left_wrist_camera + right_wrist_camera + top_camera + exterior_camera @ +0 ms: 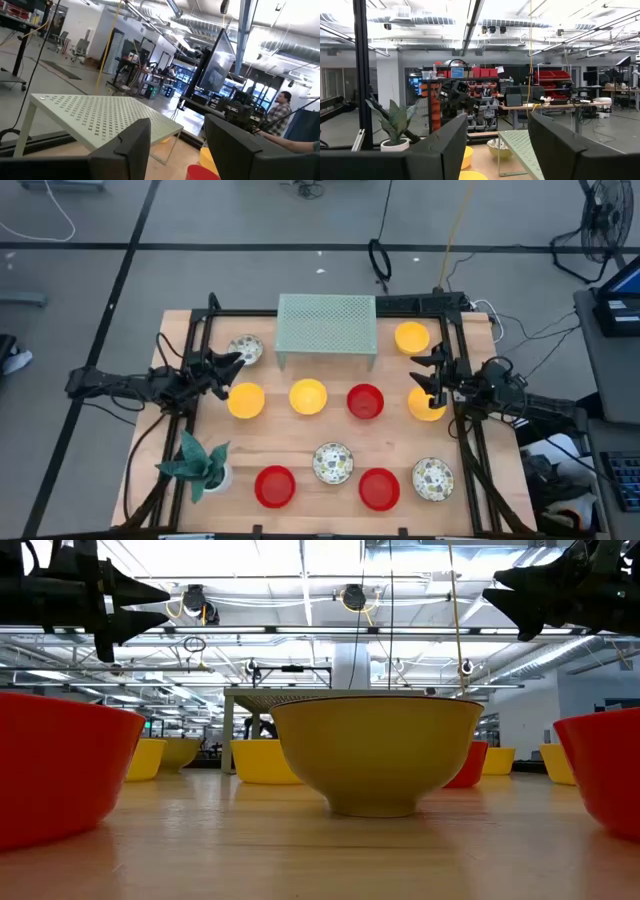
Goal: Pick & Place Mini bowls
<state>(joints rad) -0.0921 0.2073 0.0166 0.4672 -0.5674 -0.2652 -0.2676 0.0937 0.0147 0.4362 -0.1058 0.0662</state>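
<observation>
High view: wooden tabletop (320, 442) is carrying everything. Pale green perforated rack (327, 328) is standing at the back centre. Potted plant (200, 465) is sitting at the front-left corner.

Mini bowls are spreading across three rows:
- back: a speckled bowl (245, 350) is sitting left of the rack, a yellow bowl (411, 337) right of it
- middle: yellow (246, 400), yellow (308, 396), red (365, 402), then a yellow one (424, 406) partly hiding under the right arm
- front: red (275, 486), speckled (333, 463), red (379, 488), speckled (432, 478)

Left claw (228, 370) is hanging above the tabletop between the back-left speckled bowl and the first middle-row yellow bowl, fingers standing apart, gripping nothing. Right claw (432, 370) is hanging above the right edge between the back yellow bowl and the far-right middle-row yellow one, fingers also standing apart and empty.

Both wrist views are showing clear gaps between the fingers. Low view is showing both claws up high, off the bowls.
</observation>
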